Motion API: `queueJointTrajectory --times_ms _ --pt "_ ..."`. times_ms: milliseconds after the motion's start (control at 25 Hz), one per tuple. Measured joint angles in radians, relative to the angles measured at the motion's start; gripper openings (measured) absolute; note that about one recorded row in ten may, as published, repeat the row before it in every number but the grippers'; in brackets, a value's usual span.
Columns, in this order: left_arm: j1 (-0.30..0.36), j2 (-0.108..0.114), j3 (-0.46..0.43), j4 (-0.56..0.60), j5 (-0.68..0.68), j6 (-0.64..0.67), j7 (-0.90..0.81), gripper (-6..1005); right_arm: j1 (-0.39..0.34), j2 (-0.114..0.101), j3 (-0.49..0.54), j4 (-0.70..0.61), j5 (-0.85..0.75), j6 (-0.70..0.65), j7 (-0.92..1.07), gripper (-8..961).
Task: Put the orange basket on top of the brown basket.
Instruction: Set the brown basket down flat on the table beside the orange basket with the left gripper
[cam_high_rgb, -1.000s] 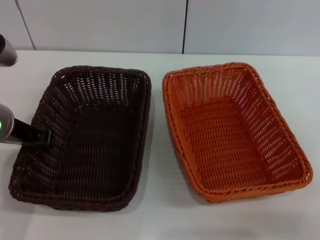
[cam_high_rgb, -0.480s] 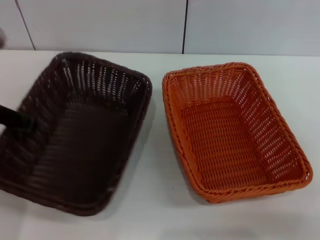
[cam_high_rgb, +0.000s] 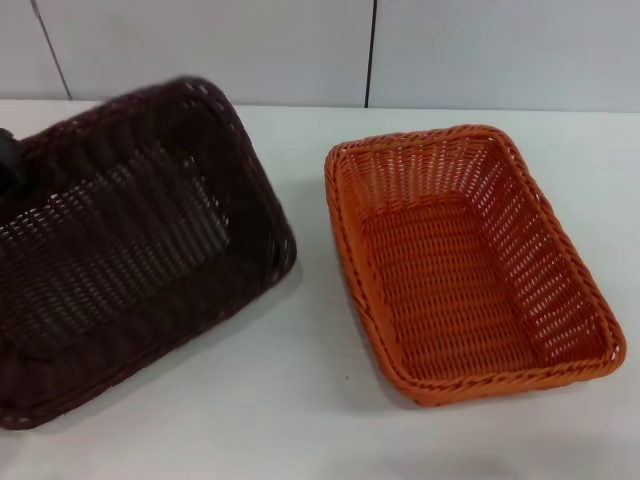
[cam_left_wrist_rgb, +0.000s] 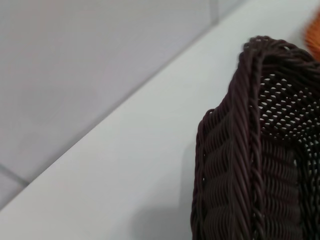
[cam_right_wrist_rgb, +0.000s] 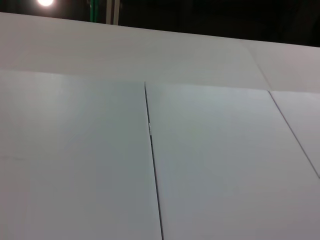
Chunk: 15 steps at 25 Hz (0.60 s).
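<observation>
Brown basket (cam_high_rgb: 130, 250) is tipped up on the left of the table (cam_high_rgb: 300, 420), its far-left rim raised at my left tool (cam_high_rgb: 6, 160), which grips it. Orange basket (cam_high_rgb: 465, 265) lies flat to the right, apart from it. My right tool is out of sight.

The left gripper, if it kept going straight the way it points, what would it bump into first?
Probably the brown basket. The left gripper sits at that basket's rim at the head view's left edge, pointing toward the tilted basket. The orange basket lies farther right, though depth is unclear.
</observation>
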Motion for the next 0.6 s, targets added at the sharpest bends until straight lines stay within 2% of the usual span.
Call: queueJointTrajectory --times_ms 160,200,240,280,440,520,600 --pt "-0.063 0.043 -0.002 0.058 -0.007 -0.095 0.158 175 -0.013 0.000 0.000 0.014 0.001 -0.002 0.000 676" --pt "-0.063 0.043 -0.002 0.058 -0.007 -0.095 0.158 171 -0.013 0.000 0.000 0.014 0.001 -0.002 0.000 676" --pt "-0.076 0.055 -0.006 0.069 -0.012 -0.124 0.189 167 -0.018 0.000 0.000 0.024 0.002 -0.002 0.000 676" --pt "-0.107 0.077 -0.018 0.099 -0.020 -0.177 0.251 167 -0.025 0.000 0.000 0.036 0.005 -0.001 0.000 676" --pt "-0.173 0.112 -0.021 0.200 -0.018 -0.239 0.322 167 -0.057 0.001 0.000 0.082 0.016 0.000 0.000 676" --pt "-0.209 0.125 -0.007 0.254 -0.013 -0.260 0.349 167 -0.066 0.003 0.000 0.085 0.017 -0.003 0.000 676" --pt "-0.238 0.126 0.018 0.283 -0.007 -0.265 0.374 167 -0.074 0.005 -0.004 0.088 0.017 -0.007 0.000 675"
